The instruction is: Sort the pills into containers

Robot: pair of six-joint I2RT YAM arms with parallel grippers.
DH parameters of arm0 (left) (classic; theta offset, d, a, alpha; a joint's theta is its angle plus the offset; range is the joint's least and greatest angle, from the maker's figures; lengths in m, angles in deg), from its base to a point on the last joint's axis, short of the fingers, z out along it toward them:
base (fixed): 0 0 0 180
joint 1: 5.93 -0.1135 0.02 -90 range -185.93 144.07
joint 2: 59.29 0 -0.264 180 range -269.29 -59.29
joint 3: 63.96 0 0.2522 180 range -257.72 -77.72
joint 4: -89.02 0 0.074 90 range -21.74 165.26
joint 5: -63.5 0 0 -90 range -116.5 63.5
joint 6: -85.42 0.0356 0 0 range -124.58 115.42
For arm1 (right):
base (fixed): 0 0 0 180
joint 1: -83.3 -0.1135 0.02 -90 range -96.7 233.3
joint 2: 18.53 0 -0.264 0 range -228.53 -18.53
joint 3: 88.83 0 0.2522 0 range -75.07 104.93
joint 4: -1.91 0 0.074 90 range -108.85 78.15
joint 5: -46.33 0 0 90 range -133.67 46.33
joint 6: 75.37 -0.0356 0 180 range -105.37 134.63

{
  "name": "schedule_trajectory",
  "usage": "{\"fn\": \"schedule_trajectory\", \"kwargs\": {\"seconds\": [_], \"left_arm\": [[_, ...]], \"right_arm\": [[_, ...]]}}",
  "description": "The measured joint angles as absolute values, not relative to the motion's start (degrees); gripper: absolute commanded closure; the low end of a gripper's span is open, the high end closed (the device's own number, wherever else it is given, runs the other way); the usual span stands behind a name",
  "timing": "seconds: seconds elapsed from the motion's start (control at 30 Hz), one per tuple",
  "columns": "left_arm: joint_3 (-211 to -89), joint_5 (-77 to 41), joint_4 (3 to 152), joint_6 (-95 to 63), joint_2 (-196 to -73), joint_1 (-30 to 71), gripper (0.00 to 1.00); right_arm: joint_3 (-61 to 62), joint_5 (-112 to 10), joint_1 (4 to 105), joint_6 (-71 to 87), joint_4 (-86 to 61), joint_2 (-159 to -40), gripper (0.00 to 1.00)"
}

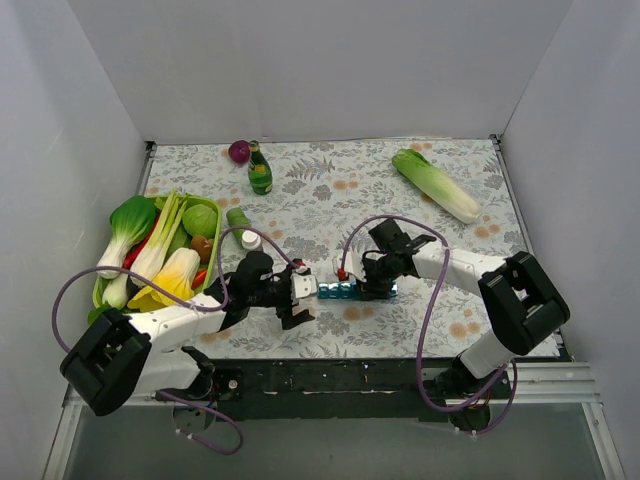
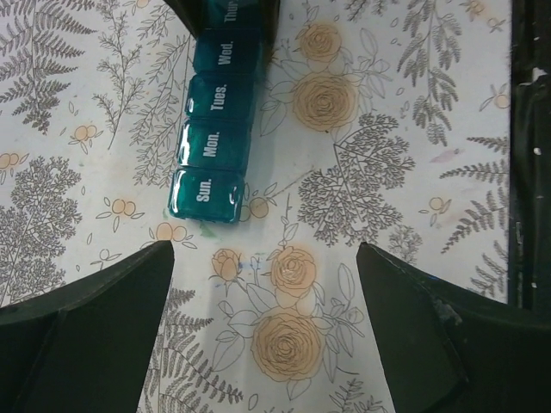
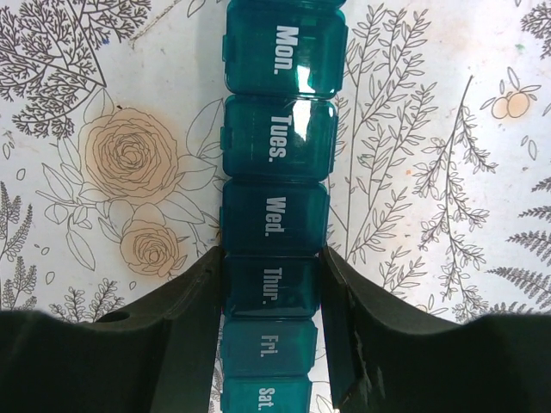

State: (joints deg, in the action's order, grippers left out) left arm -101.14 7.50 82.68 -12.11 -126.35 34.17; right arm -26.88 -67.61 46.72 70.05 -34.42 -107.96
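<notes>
We count one pill box (image 3: 275,146), seven day-marked lids; our right claw (image 3: 271,284) clamps its Thursday compartment, left claw (image 2: 265,292) gapes empty.

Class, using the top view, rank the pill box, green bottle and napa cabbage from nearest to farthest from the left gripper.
1. Pill box, just right of the left gripper.
2. Green bottle, far side, left of centre.
3. Napa cabbage, far right.
</notes>
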Motion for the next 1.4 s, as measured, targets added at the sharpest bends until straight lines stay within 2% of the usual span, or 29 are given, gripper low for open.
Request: {"fn": "schedule_trajectory", "kwargs": {"seconds": [0.33,0.67,0.9,0.93,1.17,1.3,1.4], "left_arm": [[-102.1,-0.2,92.5,-9.9,-136.0,37.0,0.16],[-103.6,-3.8,97.9,-9.3,-142.4,37.4,0.33],[-105.0,-3.8,98.3,-9.0,-145.0,37.4,0.54],[-105.0,-3.8,98.3,-9.0,-145.2,37.4,0.61],[-105.4,-3.5,97.2,-8.9,-145.3,37.4,0.9],[-106.8,-3.0,94.8,-9.8,-145.3,37.4,1.0],[-107.6,-1.9,92.6,-11.1,-145.1,37.4,1.0]], "right_arm": [[-28.5,-67.1,46.0,69.2,-30.9,-107.0,0.78],[-29.1,-67.2,46.0,68.8,-30.0,-106.3,0.78],[-29.1,-67.5,46.0,68.8,-29.9,-106.3,0.78],[-29.1,-67.5,46.0,68.8,-29.9,-106.3,0.78],[-29.1,-67.5,46.0,68.8,-29.9,-106.3,0.78],[-29.2,-67.4,46.0,68.8,-29.9,-106.3,0.78],[-29.9,-67.4,46.0,68.8,-29.8,-106.3,0.78]]}}
